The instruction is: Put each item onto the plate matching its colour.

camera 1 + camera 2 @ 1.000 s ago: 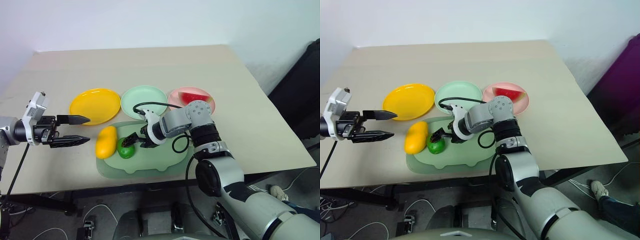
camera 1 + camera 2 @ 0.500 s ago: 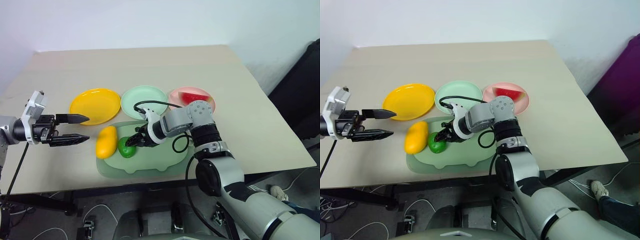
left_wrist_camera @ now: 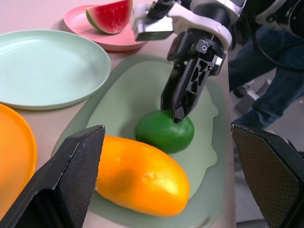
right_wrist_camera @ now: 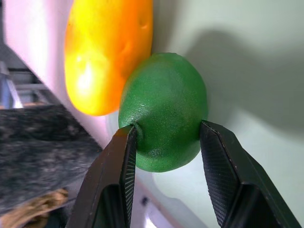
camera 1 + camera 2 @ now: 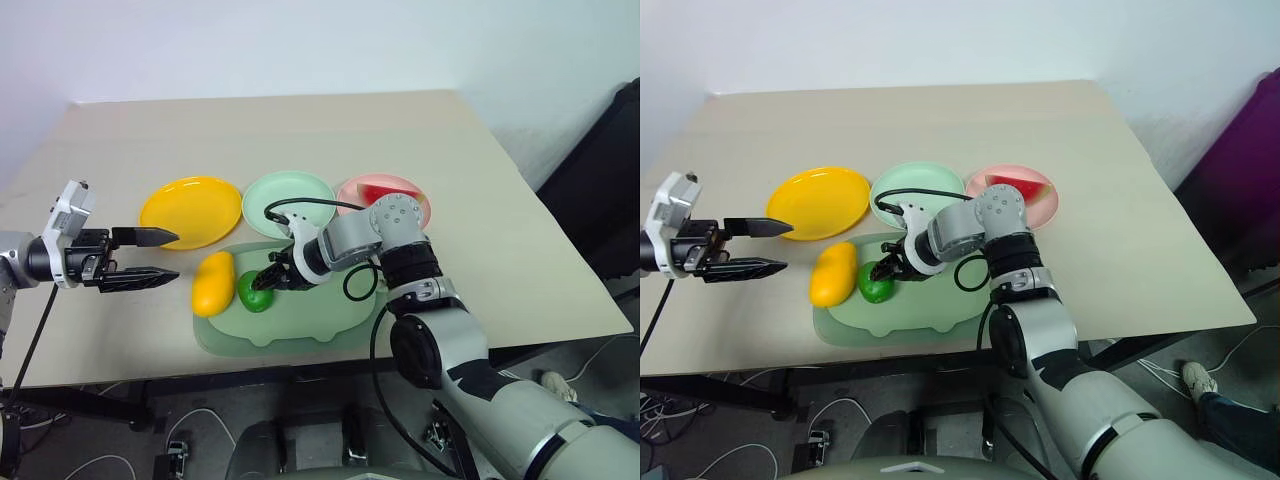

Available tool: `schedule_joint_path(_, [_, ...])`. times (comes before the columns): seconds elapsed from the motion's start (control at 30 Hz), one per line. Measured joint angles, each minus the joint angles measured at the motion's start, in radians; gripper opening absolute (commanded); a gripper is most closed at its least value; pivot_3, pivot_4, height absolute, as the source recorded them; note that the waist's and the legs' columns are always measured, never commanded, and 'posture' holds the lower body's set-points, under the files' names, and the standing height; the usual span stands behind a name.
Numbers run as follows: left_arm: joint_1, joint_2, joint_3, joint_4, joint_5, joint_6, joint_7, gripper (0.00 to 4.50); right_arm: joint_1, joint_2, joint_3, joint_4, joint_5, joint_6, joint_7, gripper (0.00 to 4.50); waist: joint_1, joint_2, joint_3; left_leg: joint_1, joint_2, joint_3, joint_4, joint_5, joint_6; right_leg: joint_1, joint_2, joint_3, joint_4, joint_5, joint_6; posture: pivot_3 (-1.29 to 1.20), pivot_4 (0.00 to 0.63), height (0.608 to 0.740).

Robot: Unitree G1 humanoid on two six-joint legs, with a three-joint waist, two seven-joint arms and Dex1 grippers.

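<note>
Green fruit [image 4: 164, 111]: clamped between right gripper [image 4: 166, 137] fingers, touching mango [image 4: 109, 52]; mint plate [image 5: 289, 204] just beyond. Left gripper [image 5: 140, 258] fingers apart, idle.

Seen from the robot's head, two eye views look forward and down over the table [image 5: 300, 130], from well back. The left wrist view looks slanting down across the mat [image 3: 142, 102]; the right wrist view, very close, faces down on the green fruit [image 4: 164, 111], which all four share.
</note>
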Motion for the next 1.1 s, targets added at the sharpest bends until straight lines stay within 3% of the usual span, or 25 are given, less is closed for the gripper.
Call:
schedule_joint_path(0.33, [-0.017, -0.001, -0.006, 0.005, 0.001, 0.0, 0.0, 4.5, -0.028, -0.081, 0.054, 0.001, -0.043, 0.0, 0.085, 1.74, -0.001, 0.0, 0.0, 0.0, -0.001, 0.001, 0.0, 0.0, 0.001, 0.0, 0.0, 0.0, 0.0, 0.0, 0.0, 0.0, 0.15, 0.74])
schedule_joint_path(0.63, [-0.029, -0.01, -0.031, 0.014, 0.001, -0.002, 0.0, 4.5, -0.032, -0.222, 0.271, -0.12, -0.083, 0.0, 0.252, 1.74, 0.001, 0.0, 0.0, 0.0, -0.001, 0.0, 0.0, 0.0, 0.0, 0.0, 0.0, 0.0, 0.0, 0.0, 0.0, 0.0, 0.15, 0.74])
schedule_joint_path(0.9, [-0.039, -0.011, -0.041, 0.024, 0.001, -0.014, 0.0, 4.5, -0.032, -0.227, 0.317, -0.163, -0.174, 0.0, 0.363, 1.74, 0.001, 0.0, 0.0, 0.0, -0.001, 0.001, 0.0, 0.0, 0.001, 0.0, 0.001, 0.0, 0.001, 0.0, 0.0, 0.0, 0.15, 0.74])
schedule_joint_path(1.1, [-0.039, -0.01, -0.042, 0.027, 0.001, -0.018, 0.0, 4.5, -0.016, -0.23, 0.365, -0.202, -0.229, 0.0, 0.444, 3.65, 0.001, 0.0, 0.0, 0.0, -0.001, 0.001, 0.0, 0.0, 0.0, 0.0, 0.0, 0.0, 0.001, 0.0, 0.0, 0.0, 0.15, 0.74])
